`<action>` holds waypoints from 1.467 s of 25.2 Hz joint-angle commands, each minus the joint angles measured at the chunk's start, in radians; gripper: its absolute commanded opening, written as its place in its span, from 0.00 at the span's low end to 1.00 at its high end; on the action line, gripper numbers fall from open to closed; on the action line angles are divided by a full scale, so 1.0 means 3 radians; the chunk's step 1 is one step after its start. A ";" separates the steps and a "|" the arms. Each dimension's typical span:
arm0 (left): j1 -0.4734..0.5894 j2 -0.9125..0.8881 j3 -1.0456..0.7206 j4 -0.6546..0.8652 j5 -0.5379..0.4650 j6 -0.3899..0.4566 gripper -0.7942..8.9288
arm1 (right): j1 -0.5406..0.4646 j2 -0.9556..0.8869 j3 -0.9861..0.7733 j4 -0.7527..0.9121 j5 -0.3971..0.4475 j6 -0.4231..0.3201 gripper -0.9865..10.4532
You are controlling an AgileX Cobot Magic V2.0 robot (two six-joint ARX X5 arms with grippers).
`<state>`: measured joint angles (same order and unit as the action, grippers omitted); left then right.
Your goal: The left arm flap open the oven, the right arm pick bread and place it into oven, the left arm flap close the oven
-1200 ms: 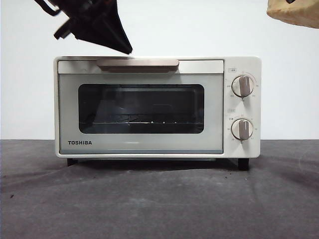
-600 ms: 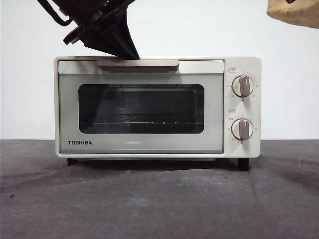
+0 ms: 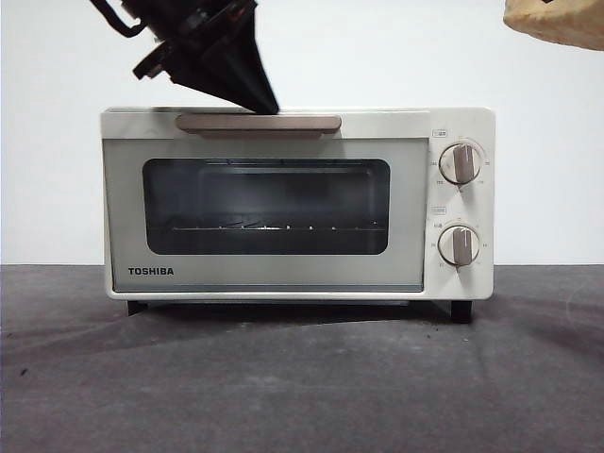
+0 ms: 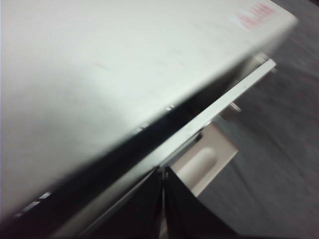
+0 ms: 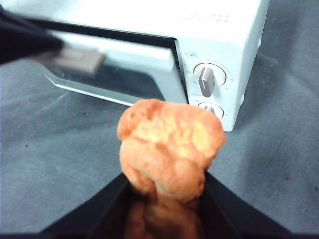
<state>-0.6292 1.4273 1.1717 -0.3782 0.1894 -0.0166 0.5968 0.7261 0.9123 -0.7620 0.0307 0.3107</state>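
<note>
The cream-white TOSHIBA oven [image 3: 458, 127] stands in the middle of the table. Its glass door [image 3: 264, 212] is tilted slightly outward at the top, showing a dark gap in the wrist views. My left gripper [image 3: 267, 106] is shut, and its pointed tip sits just behind the tan handle [image 3: 260, 123], just right of the handle's middle. The left wrist view shows the left gripper [image 4: 163, 174] between the oven top [image 4: 124, 64] and the handle [image 4: 207, 162]. My right gripper [image 5: 166, 175] is shut on the golden-orange bread [image 5: 169, 144]. It holds the bread [image 3: 557, 24] in the air to the oven's right.
Two grey knobs [image 3: 460, 162] sit on the oven's right panel. A wire rack [image 3: 274, 226] shows through the window. Dark grey cloth [image 3: 302, 377] covers the table in front of the oven, and a white wall stands behind.
The left gripper has come down and to the right onto the handle. The door's top edge has tipped outward from shut. The bread in the right gripper has stayed in place.
</note>
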 commanded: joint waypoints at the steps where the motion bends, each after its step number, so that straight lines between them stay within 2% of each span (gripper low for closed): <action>1: -0.0102 0.0144 -0.0051 -0.0305 -0.0033 0.0029 0.10 | 0.0032 0.0006 0.0064 0.0071 0.0011 -0.0039 0.24; 13: -0.0520 0.0144 -0.0051 -0.0999 -0.0031 -0.0093 0.10 | 0.0032 0.0006 0.0064 0.0070 0.0010 -0.0039 0.24; 20: -0.0640 0.0144 -0.0051 -0.1158 -0.0031 -0.0125 0.10 | 0.0032 0.0010 0.0064 0.0071 0.0010 -0.0039 0.24; 30: -0.0591 0.0046 -0.0051 -0.1097 -0.0031 -0.0161 0.10 | 0.0032 0.0013 0.0064 0.0069 0.0009 -0.0038 0.24; 37: -0.0332 -0.0365 -0.0065 -0.1036 -0.0032 -0.0228 0.10 | 0.0032 0.0023 0.0064 0.0070 -0.0019 -0.0024 0.24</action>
<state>-0.7280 1.3254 1.1446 -0.7013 0.1818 -0.0719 0.5968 0.7269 0.9119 -0.7517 0.0269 0.3111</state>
